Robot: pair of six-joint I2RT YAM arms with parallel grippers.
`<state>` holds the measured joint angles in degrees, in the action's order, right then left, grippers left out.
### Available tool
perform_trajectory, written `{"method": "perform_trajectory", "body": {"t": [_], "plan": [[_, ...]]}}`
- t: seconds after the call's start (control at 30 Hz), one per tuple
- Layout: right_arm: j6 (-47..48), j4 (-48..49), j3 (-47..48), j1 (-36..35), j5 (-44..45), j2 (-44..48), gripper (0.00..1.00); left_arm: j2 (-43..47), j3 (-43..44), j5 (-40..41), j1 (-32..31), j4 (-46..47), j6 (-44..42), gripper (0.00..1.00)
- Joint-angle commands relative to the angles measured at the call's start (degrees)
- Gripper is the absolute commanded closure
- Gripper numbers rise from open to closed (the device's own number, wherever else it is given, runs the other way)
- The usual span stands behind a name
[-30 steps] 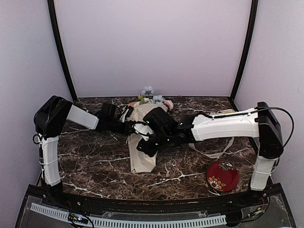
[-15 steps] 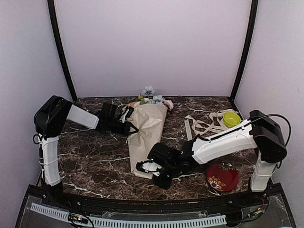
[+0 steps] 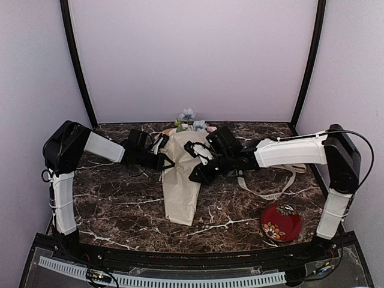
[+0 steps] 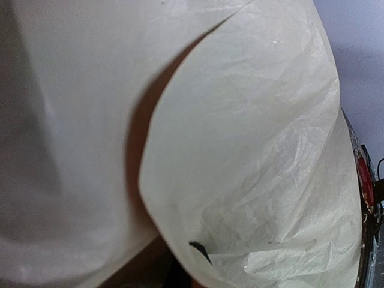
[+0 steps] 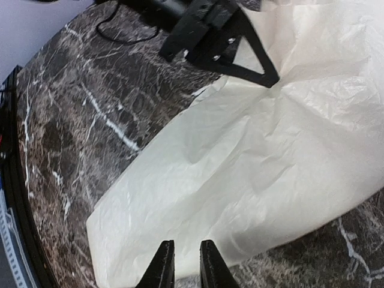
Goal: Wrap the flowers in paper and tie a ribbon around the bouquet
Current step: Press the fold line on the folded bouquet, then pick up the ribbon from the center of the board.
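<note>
Even, diffuse light fills the overhead view; the dark veined marble counter [image 3: 120, 204] carries only soft shadows. Left wrist view: the cream crinkled paper [image 4: 258, 150] is sharp at right and blurred at left, with a dark shadow in its fold. Right wrist view: the paper glares near-white at far right, and the counter edge bows at left.

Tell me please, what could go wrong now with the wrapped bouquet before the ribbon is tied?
1. Only the left claw pinches the cream paper cone at one edge; its overlapping flap looks loose, so it may unroll.
2. The long cream-white fabric ribbon lies under the right arm, which could drag or tangle it.
3. The right claw hovers low over the cone and might crease it.
</note>
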<state>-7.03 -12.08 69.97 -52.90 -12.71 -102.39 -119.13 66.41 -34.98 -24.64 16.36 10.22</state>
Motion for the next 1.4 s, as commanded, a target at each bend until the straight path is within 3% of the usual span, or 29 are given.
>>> {"method": "perform_trajectory", "body": {"t": [0.0, 0.13, 0.37, 0.47, 0.57, 0.73, 0.87, 1.13, 1.2, 1.3, 1.37], "plan": [[-5.6, 5.5, 4.5, 5.8, -6.4, -8.9, 0.84, 0.1, 1.3, 0.2, 0.3, -3.4, -1.7, 1.00], [-10.3, 3.4, 8.0, 12.9, -3.8, -13.5, 0.86, 0.2, 1.6, -0.5, 0.4, -4.5, -1.5, 1.00], [-11.0, -2.5, 9.3, 23.1, 3.1, -10.9, 0.85, 0.1, 1.4, -1.9, 0.3, -3.9, 0.1, 1.00], [-10.0, -6.9, 7.9, 24.4, 12.0, -7.5, 0.78, 0.0, 1.2, -2.0, 0.3, -3.6, 0.2, 1.00], [-10.0, -12.6, 7.2, 25.0, 17.0, -6.8, 0.63, 0.0, 1.0, -2.0, 0.3, -3.3, 0.6, 1.00], [-12.1, -17.0, 3.3, 24.3, 14.3, -6.4, 0.46, 0.0, 1.3, -1.9, 0.3, -4.0, 0.1, 1.00], [-12.8, -19.1, 0.5, 22.1, 14.6, -6.2, 0.43, 0.0, 1.2, -2.1, 0.3, -4.0, 0.1, 1.00], [-13.4, -23.8, 1.3, 15.4, 12.6, -7.4, 0.59, 0.0, 1.6, -2.1, 0.4, -4.7, -0.3, 1.00], [-14.1, -24.2, 1.1, 14.8, 10.9, -7.3, 0.69, 0.0, 1.6, -2.1, 0.3, -4.7, -0.5, 1.00], [-14.7, -24.0, 0.8, 14.7, 7.9, -6.5, 0.96, 0.0, 1.7, -2.1, 0.4, -4.9, -0.6, 1.00], [-14.6, -23.0, 1.3, 14.7, 4.6, -4.7, 1.00, 0.0, 1.9, -2.0, 0.3, -5.2, -0.9, 1.00]]}}
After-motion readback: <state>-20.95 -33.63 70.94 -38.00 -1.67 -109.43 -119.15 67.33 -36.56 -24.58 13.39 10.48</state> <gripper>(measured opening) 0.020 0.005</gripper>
